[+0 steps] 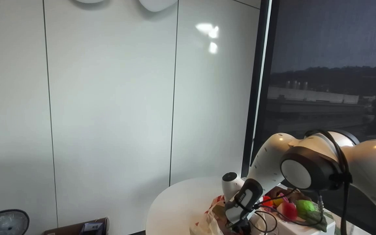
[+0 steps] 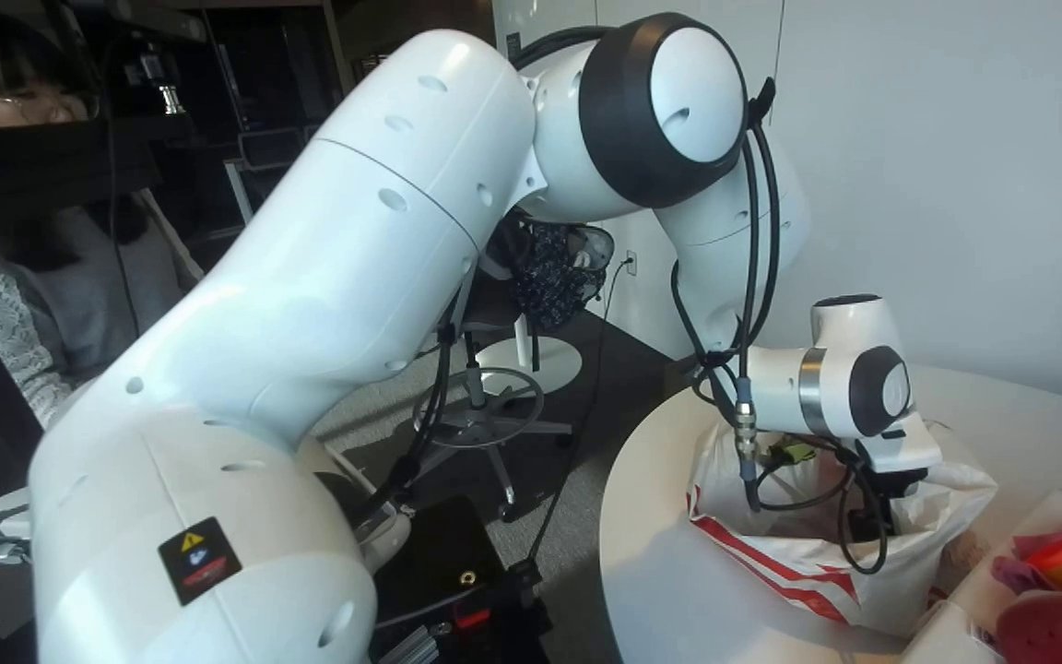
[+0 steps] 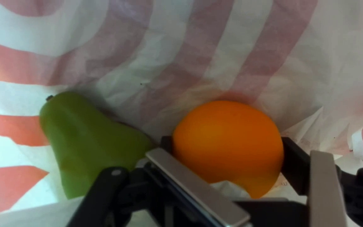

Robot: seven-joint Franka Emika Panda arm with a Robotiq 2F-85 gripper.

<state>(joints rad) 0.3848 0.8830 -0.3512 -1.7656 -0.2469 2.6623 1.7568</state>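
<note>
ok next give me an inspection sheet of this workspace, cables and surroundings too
Surface: white table with curved edge, carrying a white crinkled bag with red stripes.
Work items: orange round fruit and green pear-shaped fruit, side by side inside the bag.
Clutter: red round item and bright green item on a white box near the bag.
Black two-jawed hand: down inside the bag, jaws at either side of the orange fruit; they most likely grip it.
Black cables: run along the white jointed arm, looping near the hand and bag.
Surroundings: white panelled wall, dark-tinted window, partly hidden person in glasses, wheeled chair with a foot ring.
</note>
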